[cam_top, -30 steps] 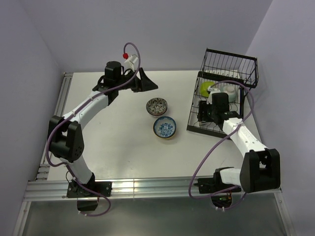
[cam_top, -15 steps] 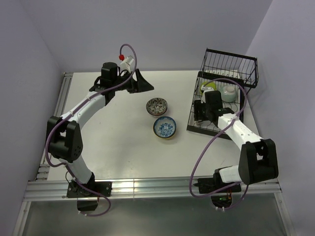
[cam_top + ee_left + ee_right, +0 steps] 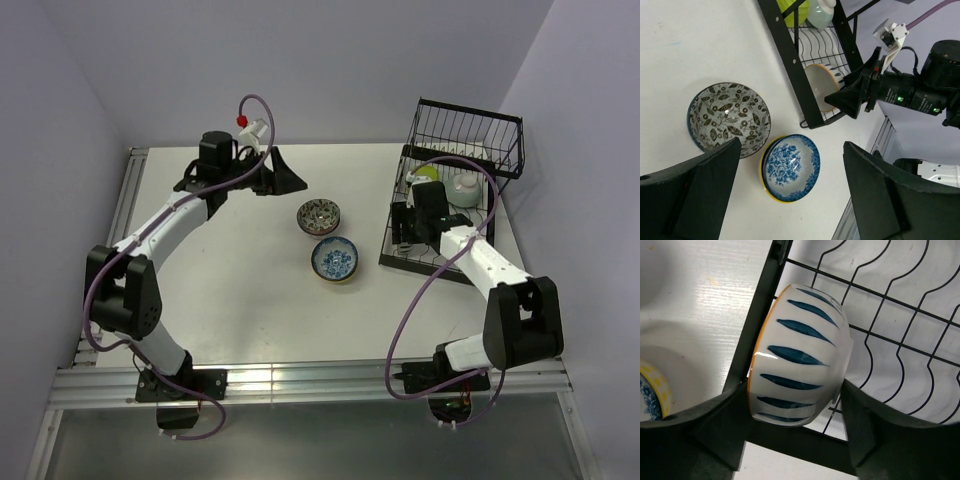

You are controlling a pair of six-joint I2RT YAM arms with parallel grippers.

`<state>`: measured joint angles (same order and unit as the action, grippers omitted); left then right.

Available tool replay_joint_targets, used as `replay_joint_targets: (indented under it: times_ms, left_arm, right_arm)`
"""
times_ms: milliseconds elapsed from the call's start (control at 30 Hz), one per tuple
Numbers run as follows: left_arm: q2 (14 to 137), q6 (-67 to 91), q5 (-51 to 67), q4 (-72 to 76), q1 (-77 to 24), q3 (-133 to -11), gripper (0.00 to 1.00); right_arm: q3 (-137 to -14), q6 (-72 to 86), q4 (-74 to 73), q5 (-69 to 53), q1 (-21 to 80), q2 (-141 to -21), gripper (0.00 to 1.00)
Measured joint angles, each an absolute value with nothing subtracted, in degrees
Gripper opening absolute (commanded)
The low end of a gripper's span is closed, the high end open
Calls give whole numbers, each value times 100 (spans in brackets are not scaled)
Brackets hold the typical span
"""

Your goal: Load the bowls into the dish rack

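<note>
meanwhile right gripper (image 3: 795,407) lets go of a blue-striped bowl (image 3: 797,352) in the dish rack (image 3: 759,307) — left gripper (image 3: 791,150) spread.

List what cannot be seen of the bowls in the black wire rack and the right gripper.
- Blue-striped white bowl: top view, right arm largely covers it.
- Right gripper: right wrist view, blurred at the bowl's edges; grip unclear.
- Lime-green bowl, pale teal bowl: left wrist view, cut by top edge.
</note>
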<state>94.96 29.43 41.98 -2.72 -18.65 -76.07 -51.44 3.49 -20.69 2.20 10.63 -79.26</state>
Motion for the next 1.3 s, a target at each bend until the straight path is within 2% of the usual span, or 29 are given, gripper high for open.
replay_joint_targets:
  times_ms: [100,167,433,767,933,1133,1300]
  left_arm:
    - [9378,2783,4110,-419,-1859,-7485,89]
    - [9301,2628,4029,-537,-1857,-7426,90]
    - [9045,1881,3581,-1013,-1857,-7323,89]
    - [9229,607,3118,-1852,-1859,-7673,80]
    - [9452,-937,3334,-2414,-1984,-8103,74]
    - [9467,-3992,3509,-3542,-2556,-8173,64]
    - [10016,-5725,3520,-4405,-2941,-8624,61]
  right_arm:
    - [-5144,360,-2112,242,1063,-7920,95]
    - [-5144,357,-2145,248,1063,-7894,97]
    - [-5144,357,-2202,213,1063,-7553,99]
    - [-5529,189,-2823,-362,989,-6558,100]
    - [-5924,-43,-3138,-825,751,-6173,100]
    - [-6121,-185,-3540,-1387,414,-6224,100]
    - [-6147,-137,-3763,-1656,207,-6322,100]
